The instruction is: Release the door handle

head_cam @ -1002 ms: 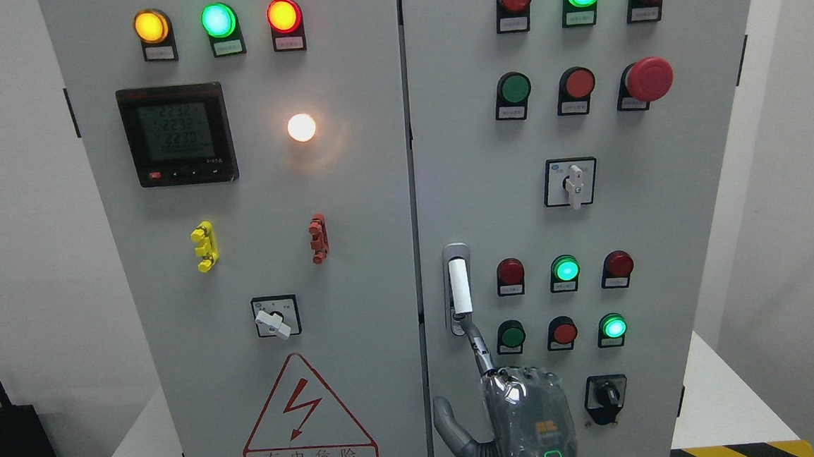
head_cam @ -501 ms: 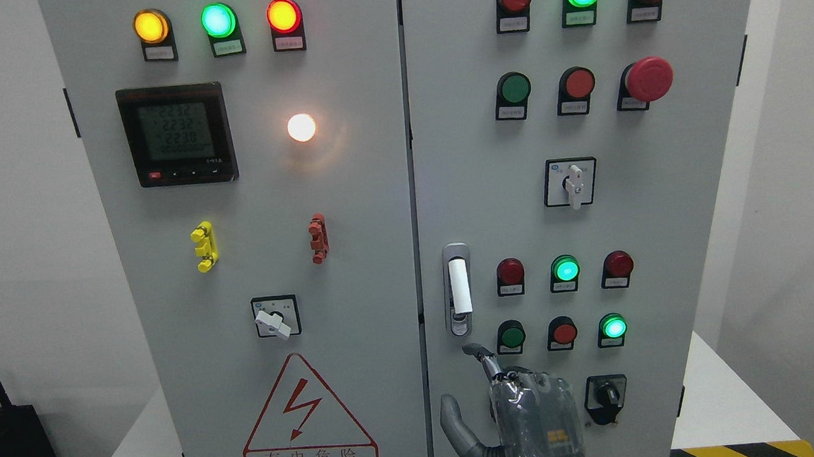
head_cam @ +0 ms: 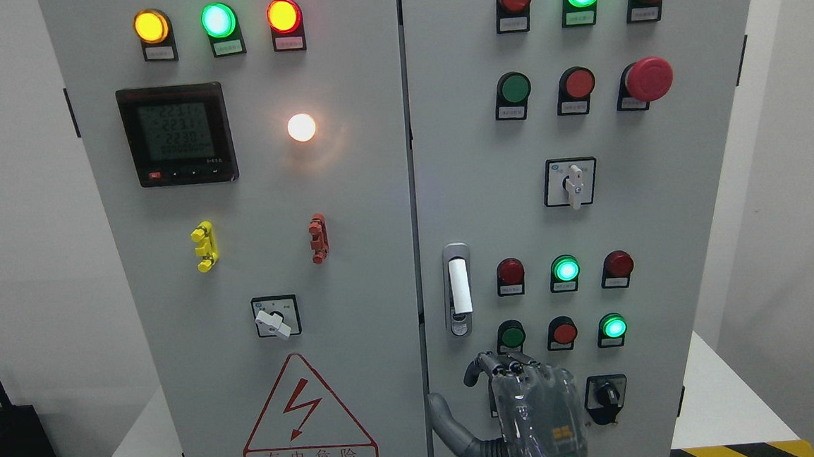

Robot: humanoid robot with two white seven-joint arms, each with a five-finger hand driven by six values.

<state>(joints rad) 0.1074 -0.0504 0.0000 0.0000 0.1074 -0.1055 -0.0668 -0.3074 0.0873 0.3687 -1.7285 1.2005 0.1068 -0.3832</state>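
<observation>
Door handle (head_cam: 458, 287) is seen on the right door (head_cam: 658, 171) of the cabinet, close to that door's left edge and just beside the centre seam. Long axis is vertical: white grip sits upright in its grey metal housing, keyhole end pointing down. Handle lies flat in the housing, not swung out.

Handle is not touched by anything. Right hand (head_cam: 524, 405) is located below it, arm entering at the bottom edge right of the middle. A clear gap is seen between the handle's lower end and the fingers (head_cam: 495, 368). Fingers are curled inward at the knuckles, nothing gripped; thumb is stuck out to the left, tip just at the seam.

Change against earlier frames: one second ago the index finger was extended straight up and its tip was in contact with the bottom of the handle. Half a second ago it was already off, tip just under the housing. Now the finger is folded in with the rest and the hand is seen slightly higher. Handle position itself is unchanged throughout.

Around the handle: red and green pilot lamps (head_cam: 566, 269) are mounted to its right, a black rotary switch (head_cam: 606, 394) beside the hand. The electrical warning triangle (head_cam: 308, 418) is fixed on the left door (head_cam: 369, 294).
</observation>
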